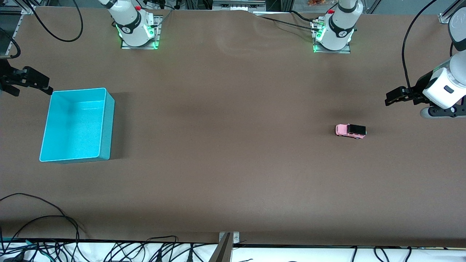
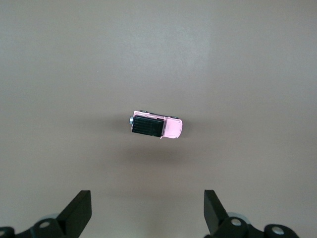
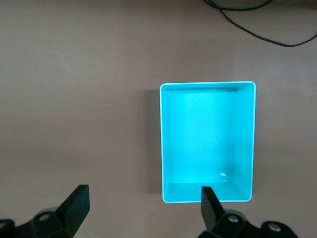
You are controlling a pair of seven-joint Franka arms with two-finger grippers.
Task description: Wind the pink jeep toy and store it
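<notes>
- Small boxy pink jeep toy (image 1: 350, 131) – light pink body, black roof and rear, dark wheels – sits upright on the brown bench (image 1: 225, 145), toward the left arm's end; nothing touches it.
- In the front view the jeep toy lies at about 3 o'clock from bench centre, pink nose pointing toward the right arm's end.
- Left pincer (image 1: 390, 99) hangs in the air over the bench edge at the left arm's end, fingers spread apart, holding nothing.
- Left wrist view: jeep toy (image 2: 156, 126) lies on bare bench between and ahead of the two dark fingertips (image 2: 79, 210), well apart from both.
- Open-top rectangular turquoise plastic bin (image 1: 105, 120) stands on the bench at the right arm's end, roughly 9 o'clock from bench centre, well apart from the jeep toy.
- Right pincer (image 1: 16, 87) hovers beside the bin's corner at the bench edge, fingers spread apart, nothing held.
- Right wrist view: the bin (image 3: 208, 85) shows only its bare turquoise floor; one fingertip (image 3: 210, 203) overlaps its rim in the picture – contact cannot be told.
- Black cables (image 1: 43, 222) run along the bench edge nearest the front camera.
</notes>
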